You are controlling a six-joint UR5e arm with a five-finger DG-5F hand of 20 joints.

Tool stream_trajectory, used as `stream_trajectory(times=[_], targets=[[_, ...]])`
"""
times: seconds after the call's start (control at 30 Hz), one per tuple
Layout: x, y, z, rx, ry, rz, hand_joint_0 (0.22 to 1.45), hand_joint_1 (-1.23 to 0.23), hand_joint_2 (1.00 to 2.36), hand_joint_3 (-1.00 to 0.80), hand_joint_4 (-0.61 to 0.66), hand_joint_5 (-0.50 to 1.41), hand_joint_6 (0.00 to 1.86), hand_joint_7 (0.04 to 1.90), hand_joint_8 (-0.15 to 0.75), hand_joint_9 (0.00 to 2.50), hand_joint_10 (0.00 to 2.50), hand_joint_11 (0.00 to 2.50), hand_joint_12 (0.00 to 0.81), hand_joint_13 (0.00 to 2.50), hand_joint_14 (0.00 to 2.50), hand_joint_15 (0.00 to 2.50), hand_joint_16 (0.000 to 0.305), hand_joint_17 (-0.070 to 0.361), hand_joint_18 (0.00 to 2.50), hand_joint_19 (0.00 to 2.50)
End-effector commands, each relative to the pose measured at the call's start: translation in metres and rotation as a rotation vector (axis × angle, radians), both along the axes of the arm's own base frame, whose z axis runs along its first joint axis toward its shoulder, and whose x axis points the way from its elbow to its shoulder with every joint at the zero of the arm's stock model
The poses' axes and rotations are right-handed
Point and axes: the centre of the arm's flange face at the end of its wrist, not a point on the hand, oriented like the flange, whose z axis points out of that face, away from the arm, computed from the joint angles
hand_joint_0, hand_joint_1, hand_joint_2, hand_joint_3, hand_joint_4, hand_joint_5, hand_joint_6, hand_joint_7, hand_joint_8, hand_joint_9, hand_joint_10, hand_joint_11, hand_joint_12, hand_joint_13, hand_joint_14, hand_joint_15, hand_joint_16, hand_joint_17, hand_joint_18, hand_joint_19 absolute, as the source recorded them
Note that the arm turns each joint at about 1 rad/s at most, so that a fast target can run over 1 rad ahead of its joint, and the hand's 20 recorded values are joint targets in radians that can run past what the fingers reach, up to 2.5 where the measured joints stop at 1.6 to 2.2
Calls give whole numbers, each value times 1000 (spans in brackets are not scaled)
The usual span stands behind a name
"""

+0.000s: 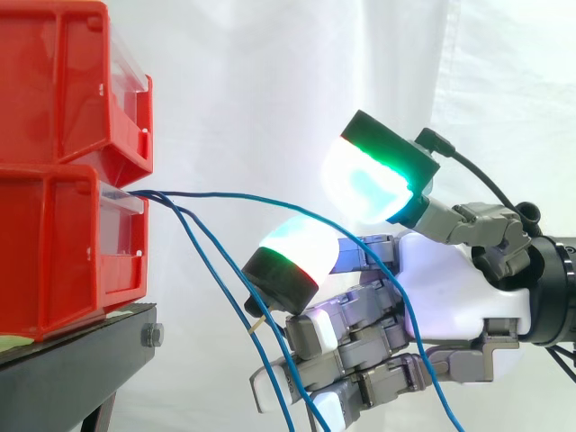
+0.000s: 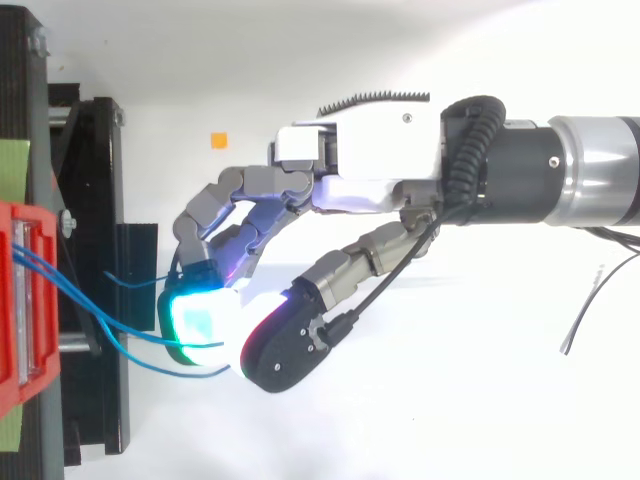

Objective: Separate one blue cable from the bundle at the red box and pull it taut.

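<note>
Several thin blue cables (image 1: 225, 193) sag from the lower red plastic bin (image 1: 63, 243) at 9 o'clock | white robot hand (image 1: 441, 288) extends level from 3 o'clock among them | whether it grips any cannot be told.

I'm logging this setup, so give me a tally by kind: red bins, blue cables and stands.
Red bins: 2
Blue cables: 3
Black stand: 1
Total: 6
</note>
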Motion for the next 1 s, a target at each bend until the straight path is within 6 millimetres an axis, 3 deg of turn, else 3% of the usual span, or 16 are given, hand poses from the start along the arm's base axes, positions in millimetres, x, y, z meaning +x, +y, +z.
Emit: stream_trajectory(times=[0.0,0.13,0.27,0.57,0.97], targets=[[0,1,0,0,0,2,470,-709,1000,-500,121,-203,849,998,360,765,16,949,301,533,15,489,39,89,499,630],[0,0,0,0,0,0,565,-735,1000,-500,107,-197,870,1080,336,773,19,950,271,545,16,485,34,75,491,640],[0,1,-1,0,1,2,606,-745,1009,-373,104,-194,886,1127,332,795,18,960,270,565,15,485,33,74,512,641],[0,0,0,3,0,0,596,-738,1021,-154,30,-183,919,1185,334,813,19,965,268,571,16,489,33,74,520,636],[0,2,0,3,2,3,593,-732,1023,-64,-81,-170,921,1209,333,820,19,960,295,597,17,501,36,81,554,642]])
